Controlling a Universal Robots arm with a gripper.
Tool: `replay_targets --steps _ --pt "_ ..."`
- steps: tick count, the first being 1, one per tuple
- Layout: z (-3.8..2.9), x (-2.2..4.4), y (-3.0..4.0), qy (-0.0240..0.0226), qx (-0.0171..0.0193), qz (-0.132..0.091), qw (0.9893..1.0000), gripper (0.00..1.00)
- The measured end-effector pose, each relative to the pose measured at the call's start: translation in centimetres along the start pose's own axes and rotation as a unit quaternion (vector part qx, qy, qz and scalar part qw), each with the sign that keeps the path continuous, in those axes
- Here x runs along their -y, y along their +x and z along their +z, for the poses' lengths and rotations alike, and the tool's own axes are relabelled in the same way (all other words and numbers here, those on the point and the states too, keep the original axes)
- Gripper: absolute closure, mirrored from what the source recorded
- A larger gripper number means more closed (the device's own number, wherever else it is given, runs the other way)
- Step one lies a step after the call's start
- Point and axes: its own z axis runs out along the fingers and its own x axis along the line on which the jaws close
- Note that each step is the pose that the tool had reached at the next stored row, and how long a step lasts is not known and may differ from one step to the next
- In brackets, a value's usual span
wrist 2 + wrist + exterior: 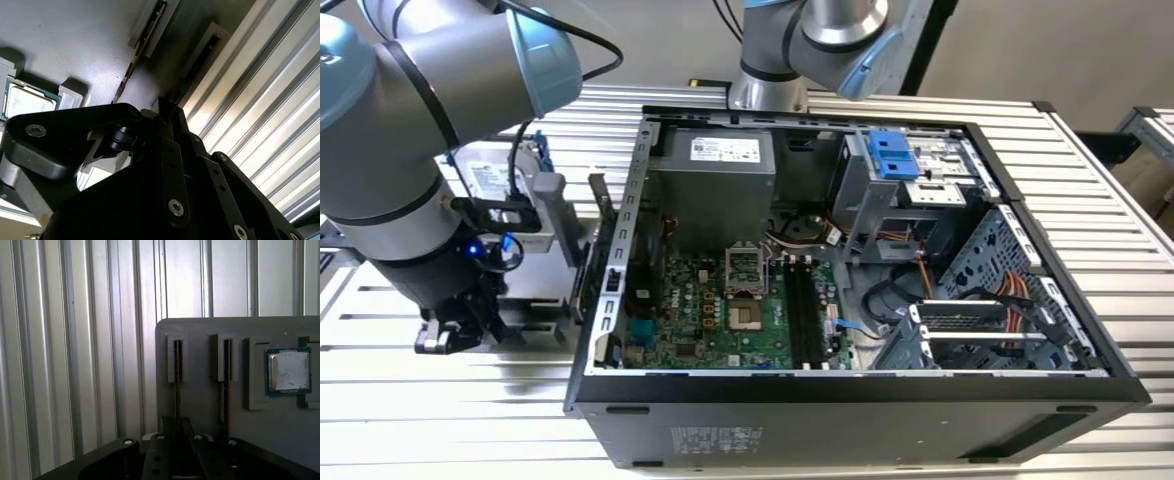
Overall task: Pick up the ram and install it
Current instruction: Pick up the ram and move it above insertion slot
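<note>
In the exterior view the tool [454, 335] hangs low over the ribbed counter [440, 420], on the exterior view's left of the open computer case [854, 400]. In the second wrist view the tool [167, 110] sits at the end of the ram [205, 52], which stands on edge in a slot of a grey holder [75, 45]. In the first wrist view the ram [177, 390] runs into the tool [177, 427] beside a second stick [226, 360] and a square chip [289, 371]; whether the tool is spread or pinching, I cannot tell.

In the first wrist view the black body of the gripper [176, 426] hides one end of the ram [177, 375], and the picture's edge cuts off the grey holder [200, 400].
</note>
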Motion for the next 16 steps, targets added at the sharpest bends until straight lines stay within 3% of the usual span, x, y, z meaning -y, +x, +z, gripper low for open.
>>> replay_targets --steps 16 --pt "0.0 0.0 0.0 -0.0001 0.0023 -0.005 1.0 0.0"
